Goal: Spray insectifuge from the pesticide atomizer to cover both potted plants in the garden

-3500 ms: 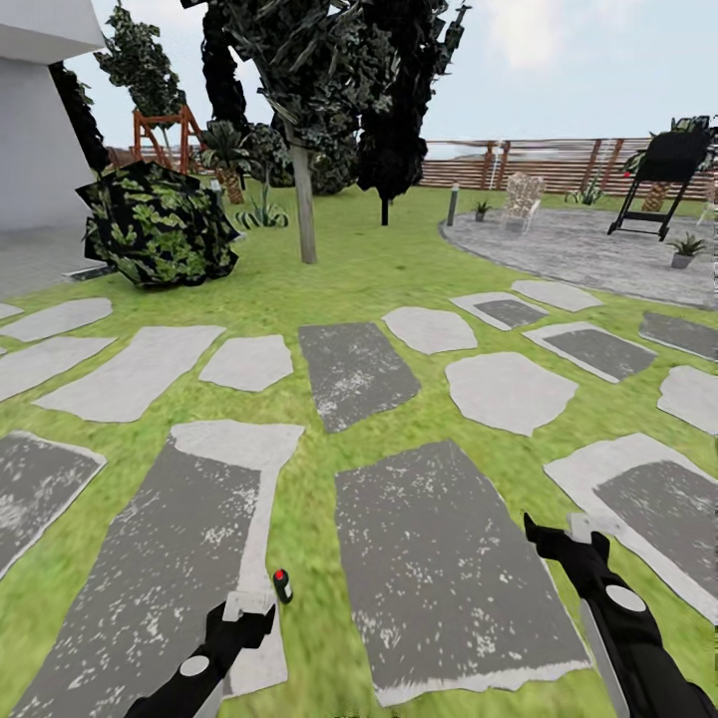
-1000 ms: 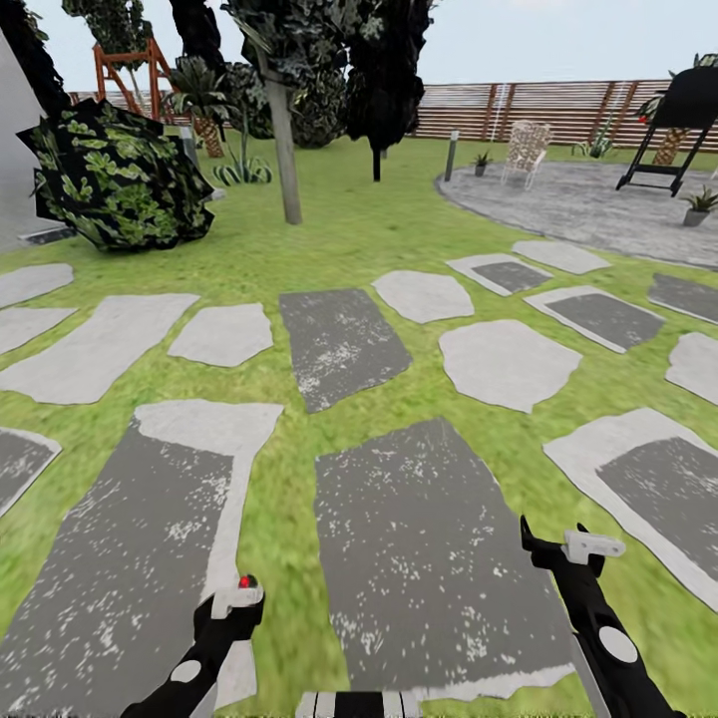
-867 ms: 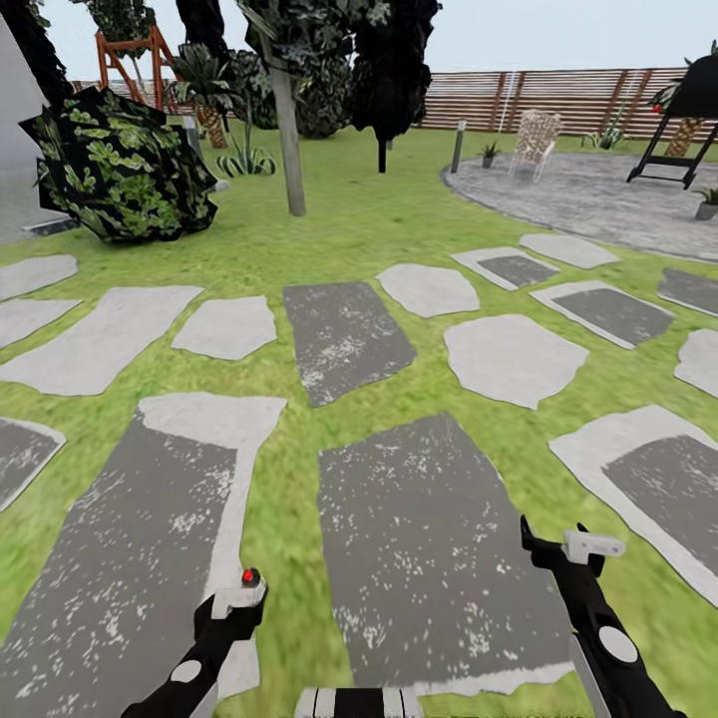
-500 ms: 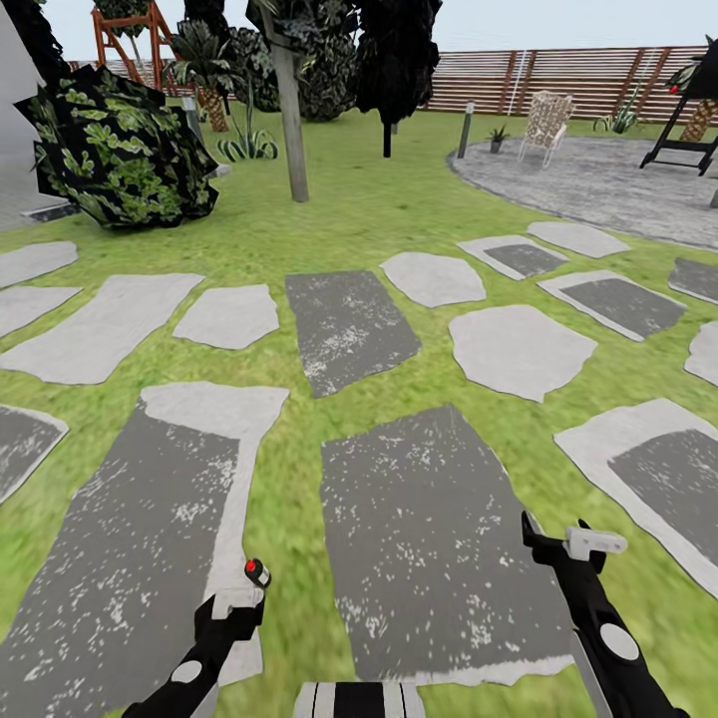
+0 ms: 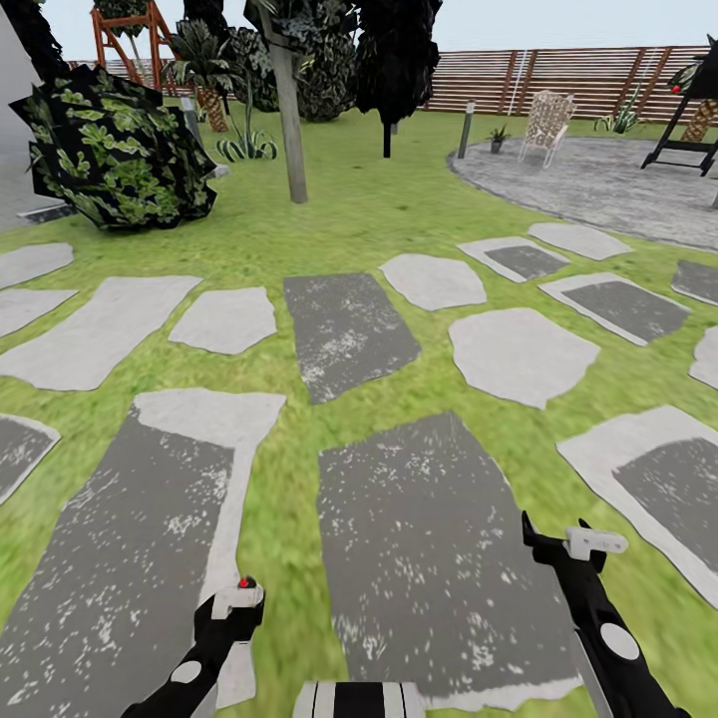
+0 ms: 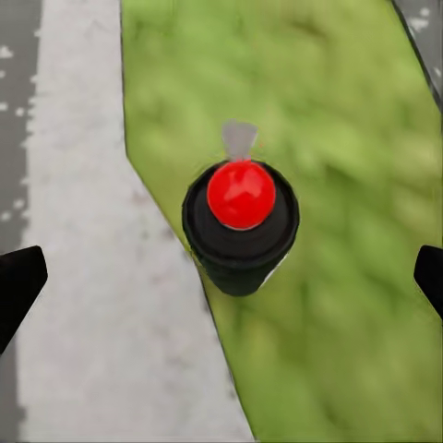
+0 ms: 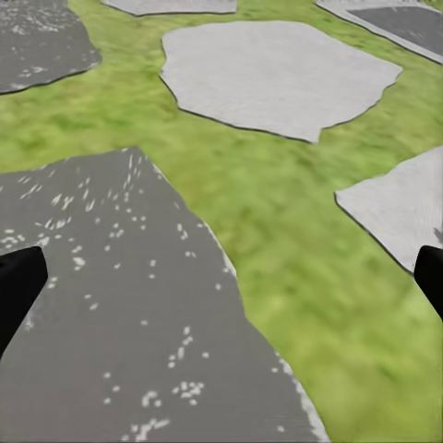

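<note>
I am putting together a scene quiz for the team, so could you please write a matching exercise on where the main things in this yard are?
Things:
1. chair
2. bush
3. fence
4. dark stepping stone

Places:
a. along the back, behind the trees
b. in the grass just ahead of the arms
c. on the round stone patio
d. on the lawn at the far left

Pairs: 1-c, 2-d, 3-a, 4-b

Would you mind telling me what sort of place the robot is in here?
A garden or backyard, rendered in simulation: green lawn crossed by flat stepping stones, a round stone patio holding a white chair, and a brown slatted fence behind the trees.
</note>
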